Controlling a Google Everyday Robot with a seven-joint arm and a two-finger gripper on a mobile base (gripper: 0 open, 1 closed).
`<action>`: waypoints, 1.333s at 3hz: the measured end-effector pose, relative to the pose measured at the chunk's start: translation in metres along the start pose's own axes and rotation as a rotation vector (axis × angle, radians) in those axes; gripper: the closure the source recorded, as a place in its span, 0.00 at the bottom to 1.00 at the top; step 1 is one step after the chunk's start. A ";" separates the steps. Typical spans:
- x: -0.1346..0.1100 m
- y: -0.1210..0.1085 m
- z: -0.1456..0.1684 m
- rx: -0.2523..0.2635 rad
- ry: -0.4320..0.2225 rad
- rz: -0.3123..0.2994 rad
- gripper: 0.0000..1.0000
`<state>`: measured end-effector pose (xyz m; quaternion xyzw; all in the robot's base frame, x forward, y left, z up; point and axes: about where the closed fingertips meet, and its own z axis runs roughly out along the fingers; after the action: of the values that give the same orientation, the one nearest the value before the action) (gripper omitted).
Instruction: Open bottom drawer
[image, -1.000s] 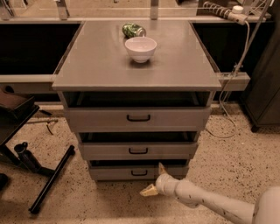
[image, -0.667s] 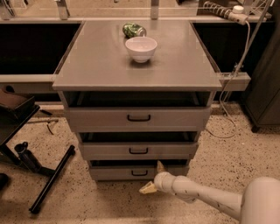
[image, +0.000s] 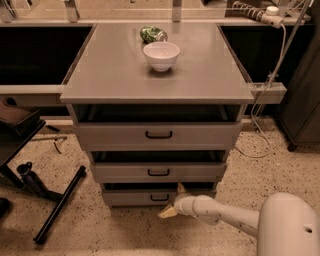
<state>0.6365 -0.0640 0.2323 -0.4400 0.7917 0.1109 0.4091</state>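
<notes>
The grey cabinet (image: 100, 85) has three drawers, all slightly pulled out. The bottom drawer (image: 129, 198) is the lowest and narrowest, with a small black bar handle (image: 160, 197) at its centre. My gripper (image: 173, 200) is low, in front of that drawer's right half, just right of the handle. Its fingers are spread, one up by the drawer's top edge and one down near the floor, and they hold nothing. The white arm (image: 225, 215) reaches in from the lower right.
A white bowl (image: 161, 55) and a green can (image: 152, 34) sit on the cabinet top. The middle drawer (image: 120, 172) and the top drawer (image: 115, 135) lie above. A black stand with a bar (image: 57, 205) lies on the floor at left. A cable (image: 260, 125) hangs at right.
The gripper has stayed almost still by the bottom drawer. The arm's white rear part has come further into view at the lower right.
</notes>
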 end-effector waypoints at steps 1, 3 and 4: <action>0.001 -0.004 0.010 -0.011 0.015 -0.005 0.00; 0.010 -0.004 0.036 -0.048 0.068 -0.011 0.00; 0.020 -0.002 0.045 -0.064 0.116 -0.020 0.00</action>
<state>0.6572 -0.0531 0.1889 -0.4666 0.8056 0.1062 0.3494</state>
